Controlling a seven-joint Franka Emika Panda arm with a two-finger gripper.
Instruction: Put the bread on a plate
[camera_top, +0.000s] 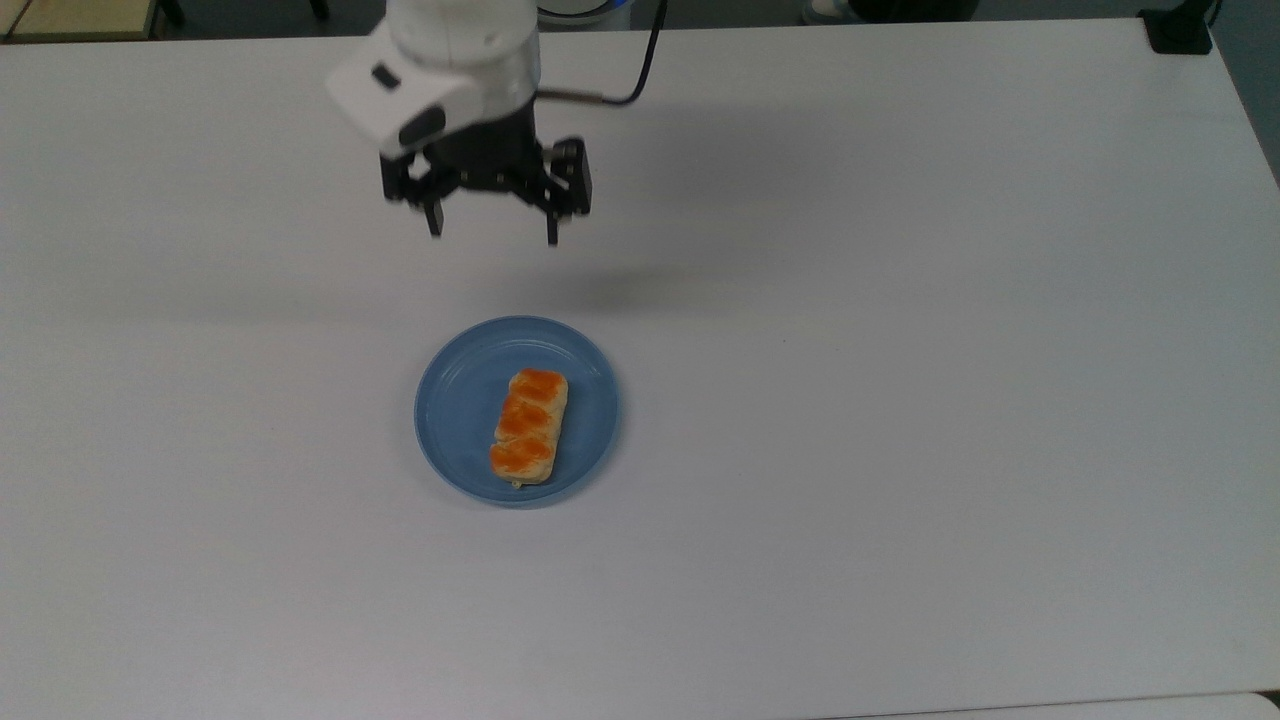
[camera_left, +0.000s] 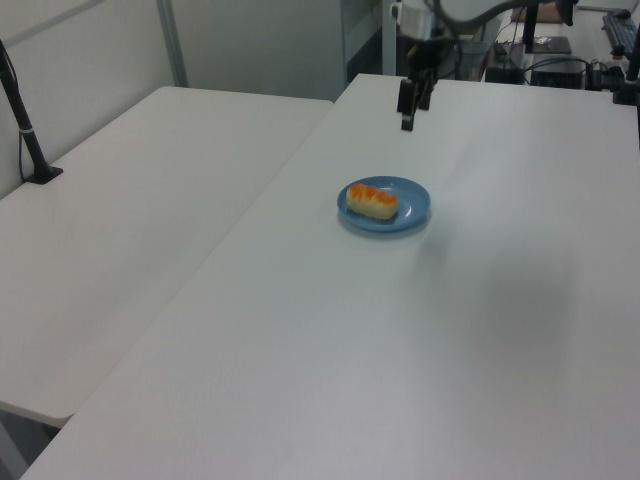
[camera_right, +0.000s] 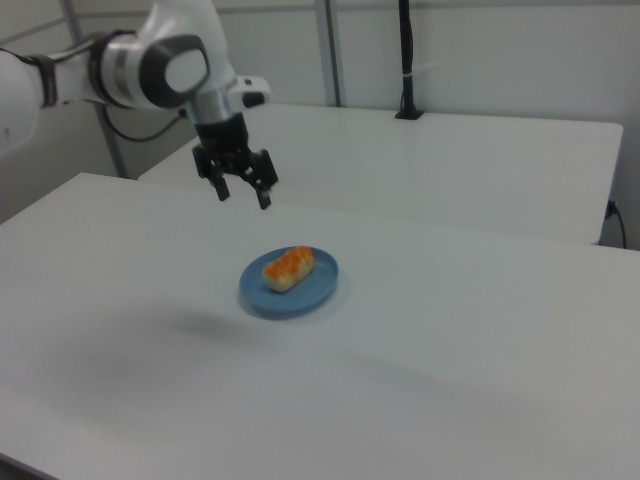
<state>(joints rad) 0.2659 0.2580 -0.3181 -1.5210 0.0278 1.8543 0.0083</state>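
Now the bread (camera_top: 529, 427) lies lengthwise up-down on the plate (camera_top: 455, 400); hand (camera_top: 492, 234) spread, empty.

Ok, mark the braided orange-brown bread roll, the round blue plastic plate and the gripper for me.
braided orange-brown bread roll (camera_top: 529, 426), top view, middle of its glazed top
round blue plastic plate (camera_top: 452, 410), top view, bare floor beside the roll
gripper (camera_top: 491, 238), top view, midway between its open fingertips

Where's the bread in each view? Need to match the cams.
Top view: the bread lies just below frame centre, left of the middle.
Left view: upper middle, slightly right.
Right view: near centre, slightly left.
Shared landmark: the blue plate under it.
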